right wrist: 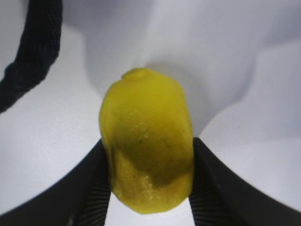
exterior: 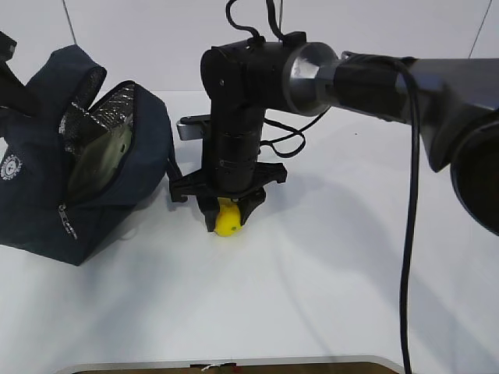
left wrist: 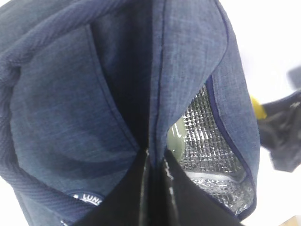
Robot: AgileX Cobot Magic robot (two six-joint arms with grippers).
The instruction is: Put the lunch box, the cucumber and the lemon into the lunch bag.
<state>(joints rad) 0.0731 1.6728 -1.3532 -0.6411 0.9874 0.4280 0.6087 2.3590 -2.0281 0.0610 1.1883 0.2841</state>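
My right pincer [exterior: 227,216] has its pads against both flanks of the lemon [exterior: 227,222], which sits on the worktop [exterior: 327,280] at about three o'clock from the lunch bag [exterior: 86,179]. My worry: the lemon is round and slick, so an off-centre squeeze could squirt it out and roll it away. In the right wrist view its long axis runs away from the camera, nub end toward twelve o'clock. My left pincer [left wrist: 155,197] is clenched on the bag's fabric, holding the mouth open; if that slips, the opening sags.
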